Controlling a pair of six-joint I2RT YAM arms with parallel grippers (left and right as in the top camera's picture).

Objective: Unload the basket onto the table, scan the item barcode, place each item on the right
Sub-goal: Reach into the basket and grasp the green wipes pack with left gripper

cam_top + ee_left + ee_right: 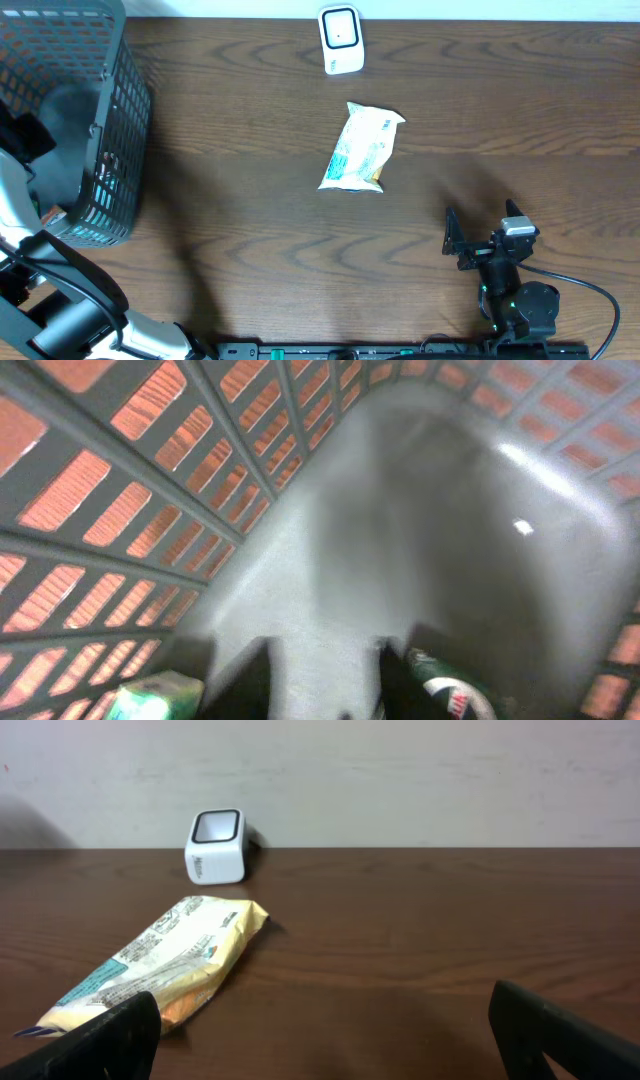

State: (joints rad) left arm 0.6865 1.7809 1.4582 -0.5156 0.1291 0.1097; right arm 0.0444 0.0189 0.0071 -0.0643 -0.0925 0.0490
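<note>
1. Packet point(150, 970) lies flat on the table point(250, 230), just ahead of the right gripper point(481, 228) and to its left, within easy reach for a pick.
2. Right gripper hovers at the table's near edge with its jaws spread wide and empty, higher than the packet, likely so it can come down around it.
3. Scanner point(341, 39) stands beyond the packet, well apart from it, window tilted up; the packet likely has to be lifted and its barcode turned to that window.
4. Left gripper point(325, 682) is far off to the side, down inside the basket point(110, 150), above a green carton point(155, 698) and a can point(450, 695); though blurred, its fingers look parted and hold nothing.
</note>
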